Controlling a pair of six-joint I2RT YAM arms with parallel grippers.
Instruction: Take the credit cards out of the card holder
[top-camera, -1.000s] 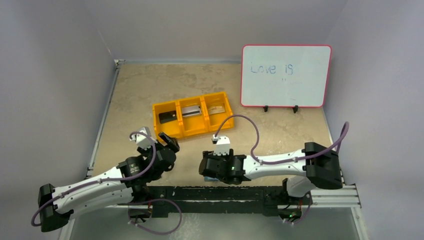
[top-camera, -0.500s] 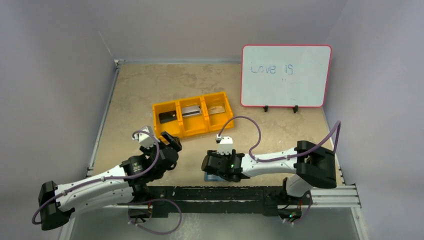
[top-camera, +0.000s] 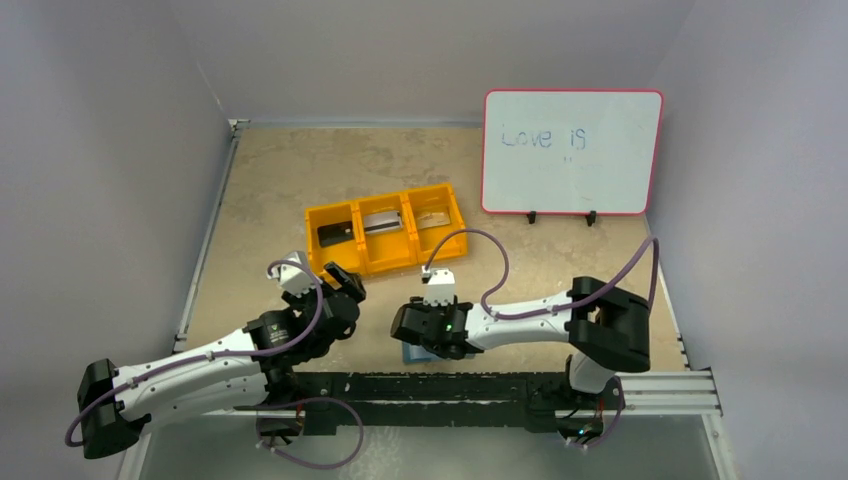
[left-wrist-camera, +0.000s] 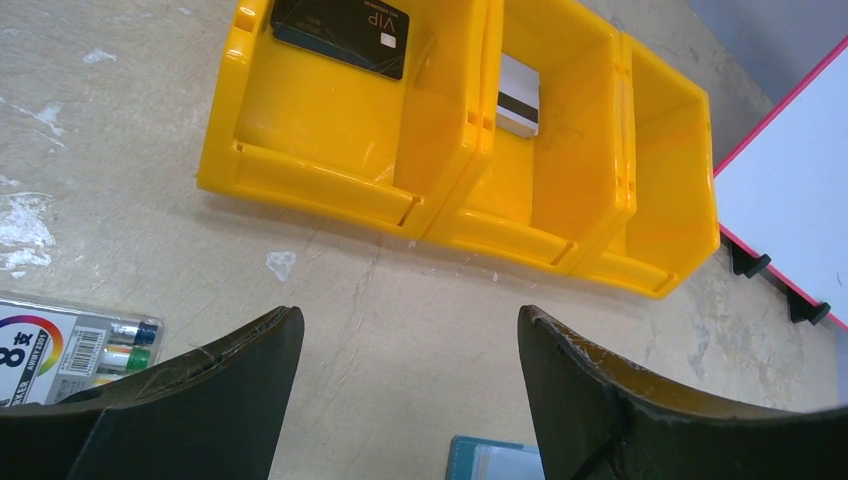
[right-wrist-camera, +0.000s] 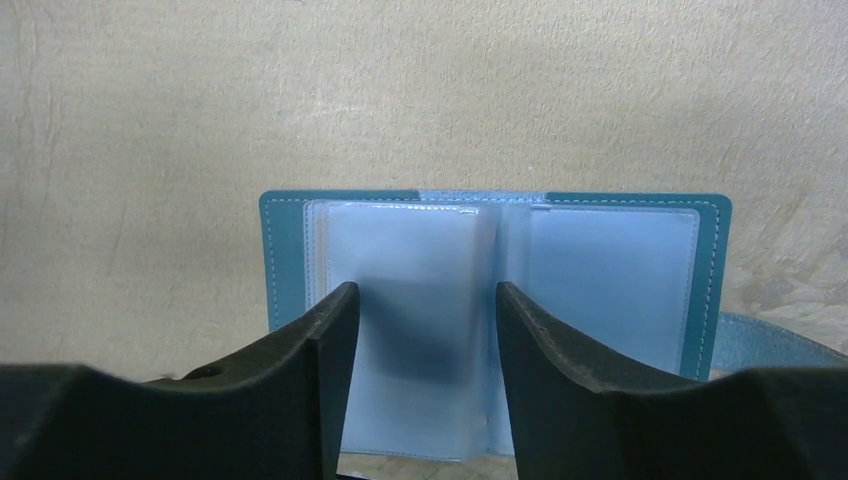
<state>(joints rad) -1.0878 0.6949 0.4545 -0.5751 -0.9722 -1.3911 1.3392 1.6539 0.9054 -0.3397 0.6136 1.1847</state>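
The teal card holder (right-wrist-camera: 610, 270) lies open on the table, its pale blue-grey pockets facing up; no card shows in them. My right gripper (right-wrist-camera: 425, 300) is open just above its left page, jaws either side of that pocket. From the top view only a teal corner of the holder (top-camera: 412, 353) shows under the right gripper (top-camera: 408, 330). The cards lie in the orange bin (top-camera: 385, 262): a black one (left-wrist-camera: 340, 22), a silver-grey one (left-wrist-camera: 518, 95) and a tan one (top-camera: 432, 219), one per compartment. My left gripper (left-wrist-camera: 410, 320) is open and empty, short of the bin's front wall.
A pack of coloured markers (left-wrist-camera: 70, 345) lies left of the left gripper. A whiteboard (top-camera: 570, 150) with a red frame stands at the back right. Grey walls close in the table on three sides.
The right arm has drawn in to the left over the card holder. The left gripper has edged slightly right, towards the bin.
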